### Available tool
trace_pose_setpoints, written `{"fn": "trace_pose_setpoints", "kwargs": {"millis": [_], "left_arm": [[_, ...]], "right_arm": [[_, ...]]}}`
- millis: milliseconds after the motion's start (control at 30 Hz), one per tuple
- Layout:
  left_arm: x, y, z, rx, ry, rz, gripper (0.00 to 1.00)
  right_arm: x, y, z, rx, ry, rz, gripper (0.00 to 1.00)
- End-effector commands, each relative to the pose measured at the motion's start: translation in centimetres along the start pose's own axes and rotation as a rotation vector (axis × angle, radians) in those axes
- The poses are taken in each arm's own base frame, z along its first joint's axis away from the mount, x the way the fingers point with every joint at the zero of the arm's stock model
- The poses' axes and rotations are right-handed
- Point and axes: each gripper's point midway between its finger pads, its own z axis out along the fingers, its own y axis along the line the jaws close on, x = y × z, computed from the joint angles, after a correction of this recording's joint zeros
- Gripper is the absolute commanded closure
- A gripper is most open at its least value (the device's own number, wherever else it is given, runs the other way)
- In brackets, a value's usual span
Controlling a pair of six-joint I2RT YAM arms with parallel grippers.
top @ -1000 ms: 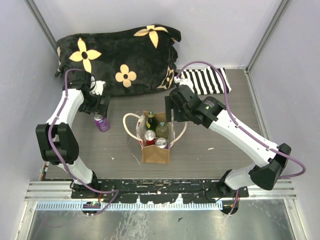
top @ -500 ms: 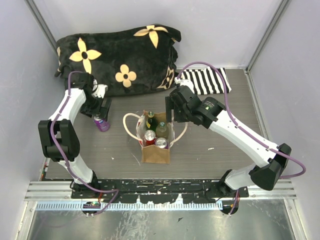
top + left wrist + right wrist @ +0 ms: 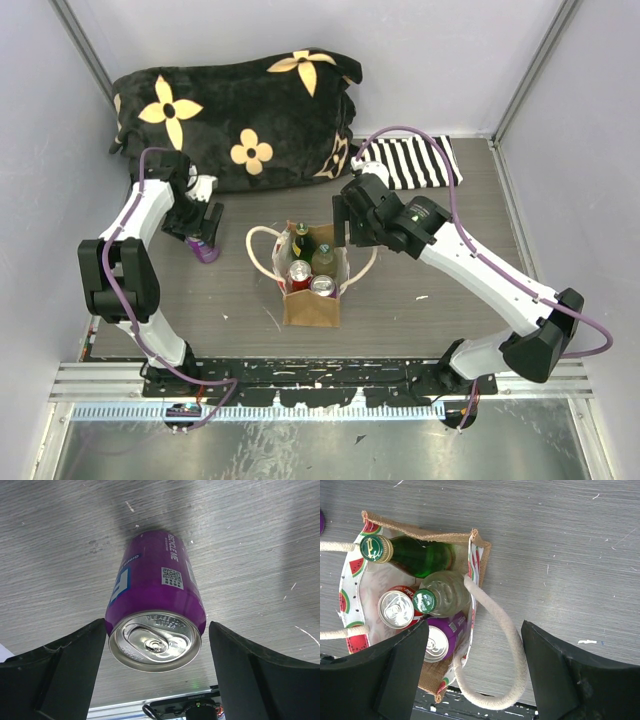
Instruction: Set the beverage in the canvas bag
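Note:
A purple beverage can (image 3: pixel 205 250) stands upright on the grey table, left of the canvas bag (image 3: pixel 311 308). My left gripper (image 3: pixel 201 226) is open just above it. In the left wrist view the can (image 3: pixel 156 600) sits between my two black fingers (image 3: pixel 55 675) with a gap on each side. The tan bag stands open and holds a green bottle (image 3: pixel 412 555), a clear bottle (image 3: pixel 440 597), a red can (image 3: pixel 395 609) and a purple can (image 3: pixel 440 640). My right gripper (image 3: pixel 348 228) is open and empty over the bag's right side, above its cream handle loop (image 3: pixel 507 645).
A black blanket with tan flowers (image 3: pixel 240 115) lies at the back left. A black-and-white striped cloth (image 3: pixel 412 162) lies at the back right. Grey walls close in the table on three sides. A metal rail (image 3: pixel 320 375) runs along the near edge.
My left gripper has moved a little nearer to the purple can and now has its fingers on either side of it. The right arm has barely moved.

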Motion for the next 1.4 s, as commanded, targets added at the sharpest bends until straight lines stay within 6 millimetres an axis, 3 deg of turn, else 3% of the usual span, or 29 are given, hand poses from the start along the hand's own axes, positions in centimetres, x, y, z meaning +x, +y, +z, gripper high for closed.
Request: {"fn": "trace_pose_setpoints", "kwargs": {"millis": [0, 167, 333, 433, 600, 667, 700, 800, 933, 1033, 1133, 1267, 1367], "left_arm": [[-1.1, 0.4, -0.4, -0.026, -0.036, 0.022, 0.1], [-1.4, 0.7, -0.1, -0.041, -0.036, 0.034, 0.12], [-1.6, 0.8, 0.2, -0.046, -0.042, 0.044, 0.26], [-1.6, 0.8, 0.2, -0.046, -0.044, 0.05, 0.42], [-2.5, 0.8, -1.4, -0.047, -0.074, 0.061, 0.84], [-3.4, 0.6, -3.1, -0.043, -0.11, 0.07, 0.98], [-4.0, 0.5, -4.3, -0.039, -0.137, 0.076, 1.0], [-6.6, -0.1, -8.8, -0.022, -0.263, 0.097, 1.0], [-10.8, -1.8, -16.3, 0.028, -0.504, 0.118, 1.0], [-13.1, -4.9, -21.5, 0.15, -0.683, 0.149, 1.0], [-13.9, -8.9, -25.2, 0.294, -0.788, 0.203, 1.0], [-12.7, -14.8, -28.0, 0.463, -0.84, 0.319, 1.0], [-11.0, -18.9, -28.9, 0.546, -0.854, 0.43, 1.0]], "right_arm": [[-1.5, 0.1, -1.4, -0.032, -0.068, 0.043, 0.2], [-1.3, -0.1, -1.4, -0.029, -0.068, 0.048, 0.2], [-1.0, -0.2, -1.3, -0.027, -0.063, 0.053, 0.2], [-0.9, -0.1, -1.2, -0.031, -0.06, 0.055, 0.2], [-0.9, 0.0, -1.0, -0.035, -0.057, 0.049, 0.19], [-0.8, 0.0, -1.0, -0.034, -0.057, 0.047, 0.19], [-0.8, 0.0, -0.9, -0.033, -0.055, 0.046, 0.19], [-0.8, -0.1, -0.9, -0.029, -0.056, 0.043, 0.19], [-0.8, -0.1, -0.6, -0.026, -0.052, 0.036, 0.19], [-0.8, -0.1, -0.2, -0.021, -0.05, 0.034, 0.19], [-1.1, -0.1, -0.1, -0.013, -0.055, 0.036, 0.18], [-1.7, -0.4, -0.3, 0.002, -0.077, 0.05, 0.17], [-1.8, -0.9, -0.6, 0.018, -0.091, 0.062, 0.16]]}}
